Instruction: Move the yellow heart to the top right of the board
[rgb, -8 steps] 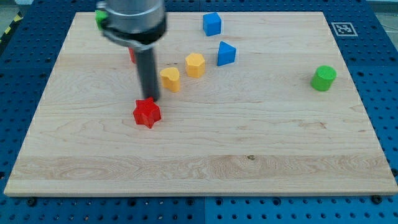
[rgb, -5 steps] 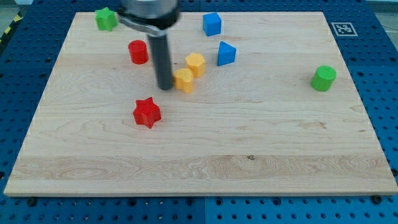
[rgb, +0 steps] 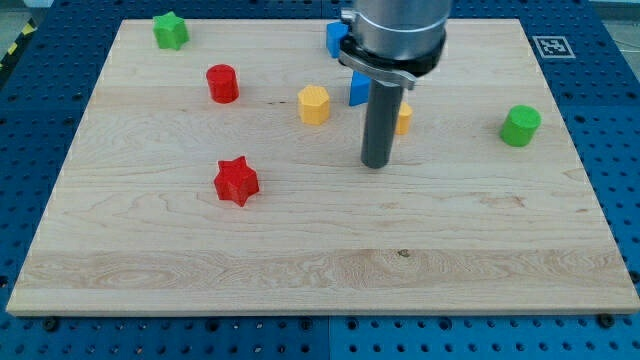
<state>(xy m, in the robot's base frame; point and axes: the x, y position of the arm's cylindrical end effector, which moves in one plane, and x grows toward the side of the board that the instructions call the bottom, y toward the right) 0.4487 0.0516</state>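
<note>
The yellow heart (rgb: 403, 118) lies right of the board's centre, mostly hidden behind my rod; only its right edge shows. My tip (rgb: 375, 163) rests on the board just left of and below it. A yellow hexagon block (rgb: 314, 104) sits further to the left, apart from the heart. The wooden board (rgb: 320, 260) fills the view.
A blue cube (rgb: 336, 36) and a blue triangular block (rgb: 357, 88) sit behind my rod, partly hidden. A green cylinder (rgb: 520, 125) is at the right. A red cylinder (rgb: 222, 83), a red star (rgb: 237, 181) and a green star (rgb: 171, 30) are on the left.
My rod has swept right from beside the red star, pushing the yellow heart right, away from the yellow hexagon. The other blocks have not moved.
</note>
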